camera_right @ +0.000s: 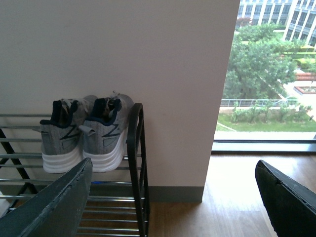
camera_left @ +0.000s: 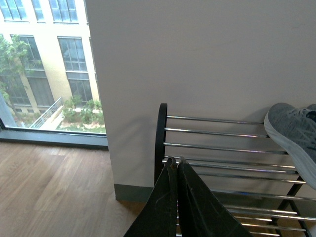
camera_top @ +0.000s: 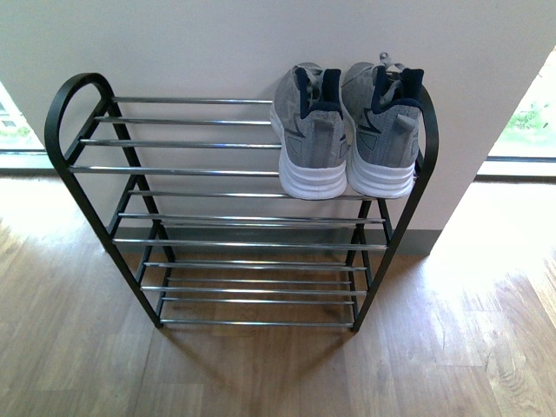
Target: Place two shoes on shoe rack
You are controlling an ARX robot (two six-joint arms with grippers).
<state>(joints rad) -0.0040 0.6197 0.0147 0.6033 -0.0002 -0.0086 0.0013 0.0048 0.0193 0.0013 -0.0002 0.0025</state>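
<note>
A: Inner sneaker (camera_top: 311, 130) and outer sneaker (camera_top: 382, 130) sit side by side on the shoe rack's (camera_top: 191, 171) top tier, right end, heels at the front bar.
B: Risk: a knock to the frame likely tips them forward. Left pincer (camera_left: 176, 163) pressed together, empty; right pincer (camera_right: 173, 165) wide apart, empty.
A: Writing?
B: None legible. Navy side marks only.

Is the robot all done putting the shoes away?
It looks done. The left sneaker and the right sneaker sit side by side on the top tier of the shoe rack, at its right end. Nothing is in hand: the left fingers are shut and empty, and the right fingers are open. Nothing seems left.
</note>
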